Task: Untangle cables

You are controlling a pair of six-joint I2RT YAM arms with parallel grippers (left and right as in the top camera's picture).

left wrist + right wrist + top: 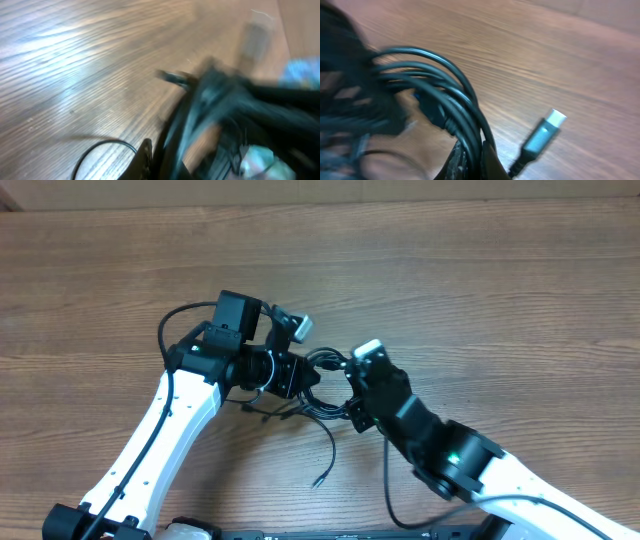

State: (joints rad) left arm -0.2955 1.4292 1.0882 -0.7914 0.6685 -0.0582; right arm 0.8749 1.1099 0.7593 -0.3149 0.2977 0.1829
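The cables (318, 388) are a knot of thin black cords between my two grippers near the table's middle. One loose end (320, 476) trails toward the front edge. My left gripper (292, 376) is at the left side of the knot. Its wrist view is blurred and shows one finger (145, 161) pressed against a dark band of cables (200, 115). My right gripper (352, 392) is at the right side of the knot. In its wrist view the fingers (481, 159) are shut on a bundle of looped cables (455, 95). A grey USB plug (544, 131) hangs just right of them.
The wooden table (500, 290) runs out on all sides of the knot. The left arm (160, 440) comes in from the front left and the right arm (470, 465) from the front right. Their thicker black cables (170, 330) loop beside them.
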